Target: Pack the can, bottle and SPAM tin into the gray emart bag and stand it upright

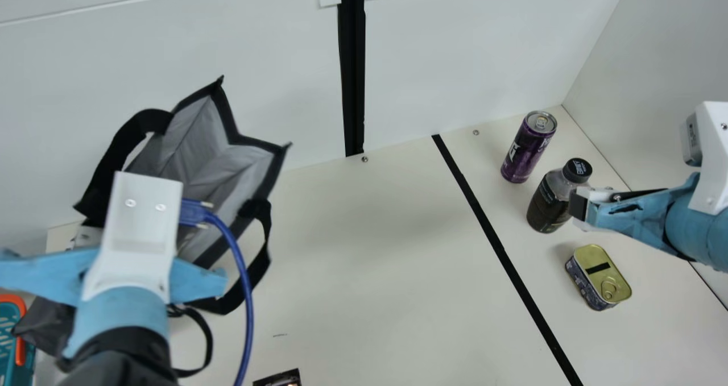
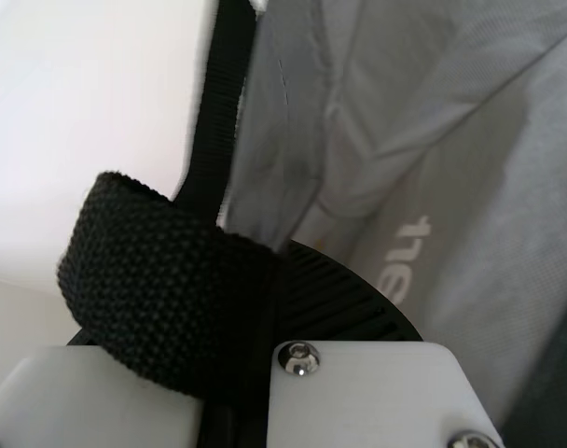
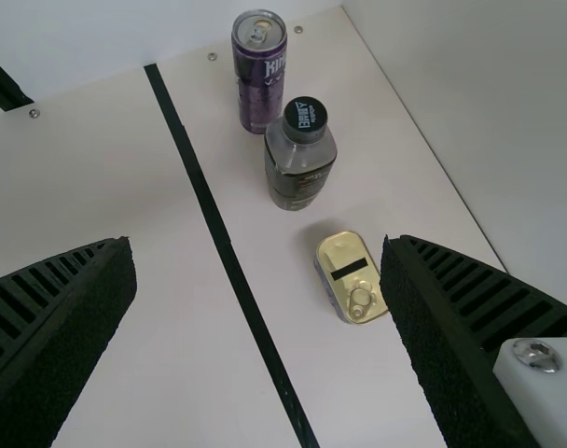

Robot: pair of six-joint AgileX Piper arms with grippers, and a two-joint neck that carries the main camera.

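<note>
Your right claw (image 1: 581, 207) in the main view hangs right of the black stripe (image 1: 493, 238), like the can (image 1: 528, 147), bottle (image 1: 550, 201) and tin (image 1: 598, 278), gaps between; bag (image 1: 227, 173) and left claw (image 1: 142, 221) are well left. Left wrist view: your left claw (image 2: 235, 397) pinches the strap (image 2: 162, 289). Right wrist view: right claw (image 3: 255, 341) spread wide.

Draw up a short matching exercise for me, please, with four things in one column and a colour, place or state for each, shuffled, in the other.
1. can
2. bottle
3. SPAM tin
4. bag

A. gold lid with a black mark
B. gray inside, mouth open
C. purple sides
D. black cap, standing between the can and the tin

Right pairs: 1-C, 2-D, 3-A, 4-B
</note>
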